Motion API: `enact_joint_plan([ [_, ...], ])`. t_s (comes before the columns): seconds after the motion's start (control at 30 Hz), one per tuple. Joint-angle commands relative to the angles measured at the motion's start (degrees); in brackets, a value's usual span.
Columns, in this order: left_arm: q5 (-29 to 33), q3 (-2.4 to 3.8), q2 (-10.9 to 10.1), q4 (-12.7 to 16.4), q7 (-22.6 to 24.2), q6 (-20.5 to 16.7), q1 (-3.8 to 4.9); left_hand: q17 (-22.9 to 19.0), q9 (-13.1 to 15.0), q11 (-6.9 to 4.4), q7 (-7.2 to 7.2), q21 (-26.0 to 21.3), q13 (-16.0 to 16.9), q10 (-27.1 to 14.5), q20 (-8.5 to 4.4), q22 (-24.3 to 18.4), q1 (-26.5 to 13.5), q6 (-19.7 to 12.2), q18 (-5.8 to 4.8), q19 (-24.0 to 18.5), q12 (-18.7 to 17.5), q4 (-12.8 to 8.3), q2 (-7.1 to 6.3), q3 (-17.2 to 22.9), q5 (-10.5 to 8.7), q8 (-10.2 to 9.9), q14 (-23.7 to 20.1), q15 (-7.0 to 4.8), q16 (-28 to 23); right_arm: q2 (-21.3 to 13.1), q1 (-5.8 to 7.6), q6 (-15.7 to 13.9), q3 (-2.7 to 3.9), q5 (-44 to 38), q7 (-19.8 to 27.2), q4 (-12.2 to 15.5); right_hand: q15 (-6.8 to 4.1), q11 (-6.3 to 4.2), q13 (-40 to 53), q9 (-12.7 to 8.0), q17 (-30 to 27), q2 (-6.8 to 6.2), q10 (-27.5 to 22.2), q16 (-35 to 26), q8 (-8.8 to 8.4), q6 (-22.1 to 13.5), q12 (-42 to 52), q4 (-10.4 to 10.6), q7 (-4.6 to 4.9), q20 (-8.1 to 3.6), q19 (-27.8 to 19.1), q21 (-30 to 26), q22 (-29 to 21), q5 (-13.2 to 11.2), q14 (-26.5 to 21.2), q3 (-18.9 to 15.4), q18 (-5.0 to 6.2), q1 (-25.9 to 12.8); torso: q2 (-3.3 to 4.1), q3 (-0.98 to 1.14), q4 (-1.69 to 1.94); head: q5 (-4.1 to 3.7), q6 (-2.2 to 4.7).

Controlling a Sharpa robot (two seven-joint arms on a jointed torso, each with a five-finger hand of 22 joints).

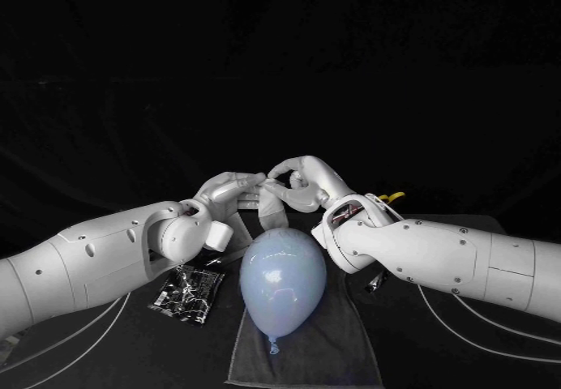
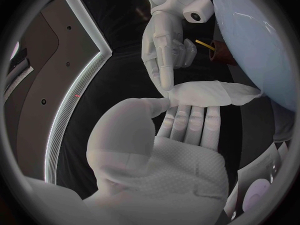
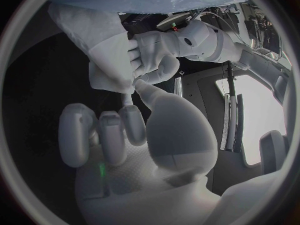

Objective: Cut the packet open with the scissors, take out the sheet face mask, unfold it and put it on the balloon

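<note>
A pale blue balloon lies on a grey cloth in the middle of the table, its knot toward me. Just beyond it, my left hand and right hand meet above the table. Both pinch the white sheet face mask, which hangs folded between them down to the balloon's far end. The left wrist view shows the mask lying across my left hand's fingers under the thumb, with the right hand touching it. The black packet lies on the table left of the balloon.
Scissors with yellow handles stand in a brown cup at the back right, partly hidden behind my right forearm. Both forearms flank the balloon closely. Thin cables trail over the black table on either side of the cloth.
</note>
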Motion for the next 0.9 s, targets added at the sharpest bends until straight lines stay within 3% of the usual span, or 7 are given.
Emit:
enact_joint_plan([
  [0.03, -0.2, 0.13, 0.1, 0.2, 1.1, 0.4, 0.15, 0.1, 0.0, 0.06, 0.1, 0.3, 0.0, 0.1, -0.13, 0.0, 0.4, 0.0, 1.04, 0.4, -0.2, -0.2, 0.0, 0.3, 0.2, 0.2, 0.0, -0.02, 0.0, 0.0, -0.15, 0.4, -0.02, -1.0, -0.4, 0.0, -0.53, -0.48, 7.2, 0.1, 15.1, 0.09, 0.0, 0.2, 0.5, 0.8, 0.3, -0.1, -0.07, -0.08, 1.9, 0.4, 12.0, 0.1, 6.0, -0.2, 0.19, 0.8, 0.07, -0.01, 0.01, -0.12, -0.03],
  [0.3, -0.2, 0.13, 0.0, 0.2, 1.1, 0.4, 0.15, 0.1, 0.0, 0.06, 0.11, 0.3, 0.0, 0.1, -0.13, 0.0, 0.4, 0.0, 1.04, 0.4, -0.2, -0.1, 0.0, 0.4, 0.2, 0.2, 0.1, -0.02, 0.0, -0.1, -0.26, -0.4, -0.02, -1.3, -0.5, 0.1, -1.26, -1.37, 7.3, 0.5, 15.1, 2.02, 0.2, 0.2, 1.46, 3.0, 0.6, -0.7, -1.11, -0.67, 2.0, 0.8, 12.2, 0.1, 6.0, 0.7, 0.12, 2.8, 0.02, 0.01, 0.0, -0.09, -0.03],
  [0.47, -0.1, 0.13, -0.1, 0.5, 0.9, 0.6, 0.15, 0.1, 0.0, 0.06, 0.11, 0.3, 0.0, 0.1, -0.13, 0.0, 0.4, 0.0, 1.04, 0.4, -0.2, -0.1, 0.0, 0.4, 0.2, 0.2, 0.1, -0.02, 0.0, -0.2, -0.33, -1.1, -0.02, -2.4, -0.7, 0.2, -2.33, -2.62, 7.6, 1.9, 15.1, 3.7, 0.7, 0.2, 3.88, 5.4, 1.1, -3.6, -2.53, -1.55, 2.3, 1.4, 12.4, 0.1, 6.0, 2.5, -0.02, 6.6, 0.04, 0.02, -0.02, -0.11, 0.0],
  [0.67, 0.0, 0.12, -0.2, 1.1, 0.9, 0.7, 0.16, 0.1, 0.0, 0.06, 0.09, 0.3, 0.0, 0.1, -0.13, 0.0, 0.4, 0.0, 1.04, 0.4, -0.1, -0.1, -0.03, 0.4, 0.2, 0.2, 0.1, -0.02, 0.0, -0.3, -0.43, -2.2, -0.02, -3.7, -0.8, 0.3, -2.75, -2.98, 8.7, 3.8, 15.1, 3.63, 2.0, 0.2, 6.69, 5.5, 2.7, -5.3, -2.83, -2.14, 2.6, 2.1, 12.5, 0.1, 6.0, 3.6, -0.18, 6.9, 0.06, 0.01, -0.02, -0.07, -0.02],
  [0.9, 0.1, 0.12, -0.2, 1.0, 0.9, 0.6, 0.16, 0.1, 0.0, 0.06, 0.09, 0.3, 0.0, 0.1, -0.13, 0.0, 0.4, 0.0, 1.04, 0.4, -0.1, -0.1, -0.03, 0.4, 0.2, 0.2, 0.1, -0.02, 0.0, -0.7, -0.59, -5.0, -0.01, -4.0, 1.2, 1.0, -2.91, -3.16, 9.1, 4.5, 15.1, 3.1, 2.5, 0.2, 7.84, 5.4, 3.3, -5.9, -3.03, -2.3, 2.9, 2.9, 12.8, 0.1, 6.0, 3.9, -0.34, 6.3, 0.01, 0.01, -0.04, -0.06, -0.1],
])
